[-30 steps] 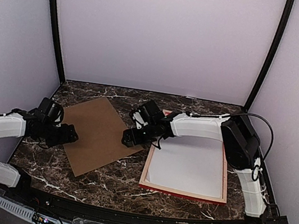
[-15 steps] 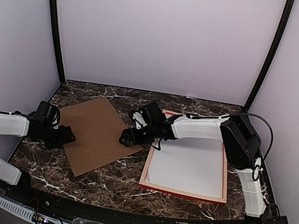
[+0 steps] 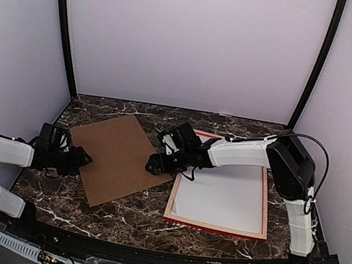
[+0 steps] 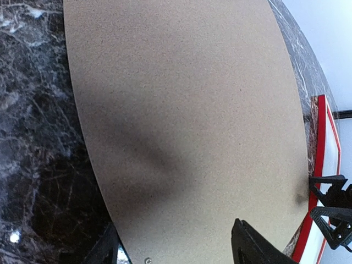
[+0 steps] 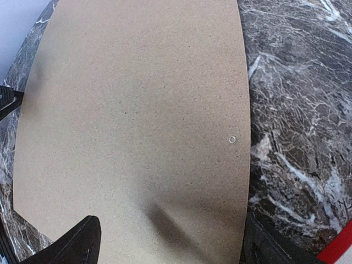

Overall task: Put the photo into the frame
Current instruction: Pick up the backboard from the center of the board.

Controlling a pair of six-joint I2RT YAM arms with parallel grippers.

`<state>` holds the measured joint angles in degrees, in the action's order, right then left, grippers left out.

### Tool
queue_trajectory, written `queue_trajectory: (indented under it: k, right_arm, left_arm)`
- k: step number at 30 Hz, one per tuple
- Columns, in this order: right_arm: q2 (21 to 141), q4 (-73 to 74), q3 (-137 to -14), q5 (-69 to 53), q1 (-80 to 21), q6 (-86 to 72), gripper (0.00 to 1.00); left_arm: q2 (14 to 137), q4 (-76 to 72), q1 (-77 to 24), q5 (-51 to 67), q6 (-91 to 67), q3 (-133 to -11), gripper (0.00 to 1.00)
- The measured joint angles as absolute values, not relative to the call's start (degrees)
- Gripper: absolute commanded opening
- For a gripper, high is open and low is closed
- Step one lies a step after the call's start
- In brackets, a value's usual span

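Dark marble bench (image 3: pixel 130 212) carried a brown board (image 3: pixel 122 157). Your left end effector (image 3: pixel 80 157) sat at the board's left edge, fingers wide. Your right end effector (image 3: pixel 153 164), also wide, hung over its right edge. Right of the board, the photo (image 3: pixel 223 196) lay white side up inside the frame (image 3: pixel 214 228).

Light: soft and even, overhead view dim.
Shadows: blurry dark patches on the brown board (image 4: pixel 181 99) in both wrist views.
Edges: wrist views bulge, board sides curving.
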<state>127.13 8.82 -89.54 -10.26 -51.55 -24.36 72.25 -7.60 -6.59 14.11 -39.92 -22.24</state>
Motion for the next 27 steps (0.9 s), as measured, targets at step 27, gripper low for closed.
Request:
queue_trajectory:
  k: [27]
  right_arm:
    - [122.5,1.0,-79.5,-8.2,-51.6,-25.2,0.89]
  left_arm:
    - [59.4,-12.7,-5.9,24.8,-47.9,-26.2,0.73]
